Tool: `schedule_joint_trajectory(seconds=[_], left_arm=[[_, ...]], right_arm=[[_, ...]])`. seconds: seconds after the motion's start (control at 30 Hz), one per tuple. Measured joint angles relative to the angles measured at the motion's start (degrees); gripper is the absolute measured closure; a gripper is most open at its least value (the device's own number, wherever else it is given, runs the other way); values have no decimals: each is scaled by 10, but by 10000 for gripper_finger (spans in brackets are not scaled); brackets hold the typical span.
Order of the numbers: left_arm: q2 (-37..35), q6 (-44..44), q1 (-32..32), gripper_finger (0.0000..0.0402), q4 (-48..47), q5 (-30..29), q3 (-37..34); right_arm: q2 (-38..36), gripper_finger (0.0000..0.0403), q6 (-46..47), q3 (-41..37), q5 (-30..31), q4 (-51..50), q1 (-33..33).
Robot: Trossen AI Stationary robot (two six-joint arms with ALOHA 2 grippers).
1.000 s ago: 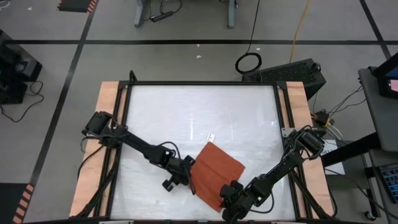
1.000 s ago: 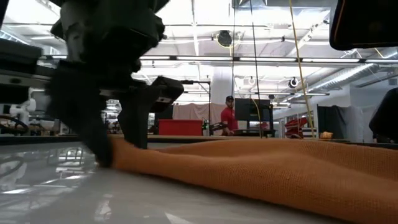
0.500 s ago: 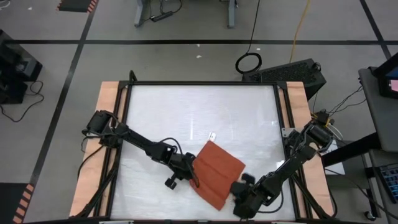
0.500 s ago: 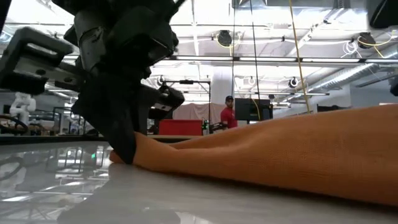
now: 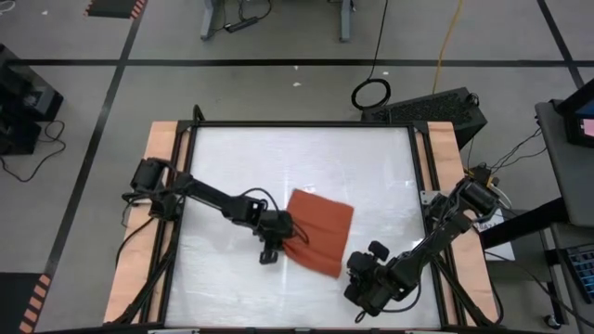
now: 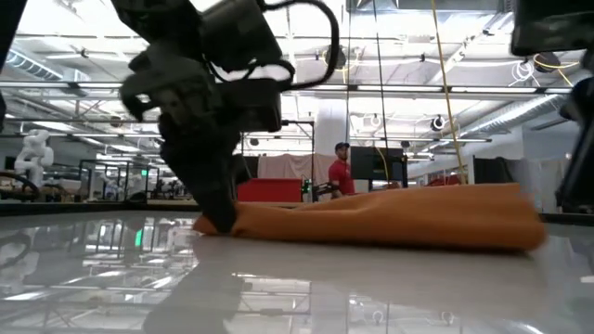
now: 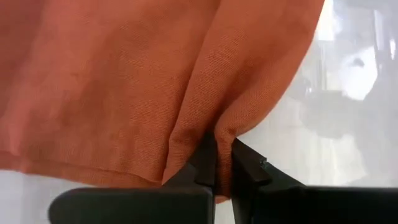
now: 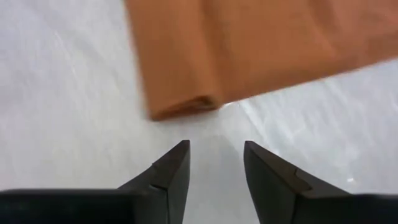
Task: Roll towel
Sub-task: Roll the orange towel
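L gripper (image 7: pixel 217 163) pinches a fold at the rust-orange towel (image 5: pixel 317 228) edge on the white table (image 5: pixel 241 158), w/ R gripper (image 8: pixel 214 163) spread, empty, just beside its folded corner.

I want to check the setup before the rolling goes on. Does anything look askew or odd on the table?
Yes. The towel lies askew to the table edges and is bunched where the left gripper pinches its edge. The right gripper is open, beside it.
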Motion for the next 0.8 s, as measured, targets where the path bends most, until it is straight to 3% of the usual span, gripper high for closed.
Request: schedule_joint_trajectory(seconds=[0.13,0.3,0.43,0.6,0.8], left_arm=[[1,-17,27,383,0,40,-1],[2,-28,43,383,22,99,-1],[2,-29,49,384,22,109,-1],[3,-29,58,384,24,124,-2],[3,-25,75,384,23,141,-2]], right_arm=[[-2,269,-56,0,23,23,-4],[-5,265,-268,1,80,121,8],[-3,243,-351,1,117,116,5],[-3,211,-397,-1,95,81,-20],[-2,214,-456,-30,45,168,-41]])
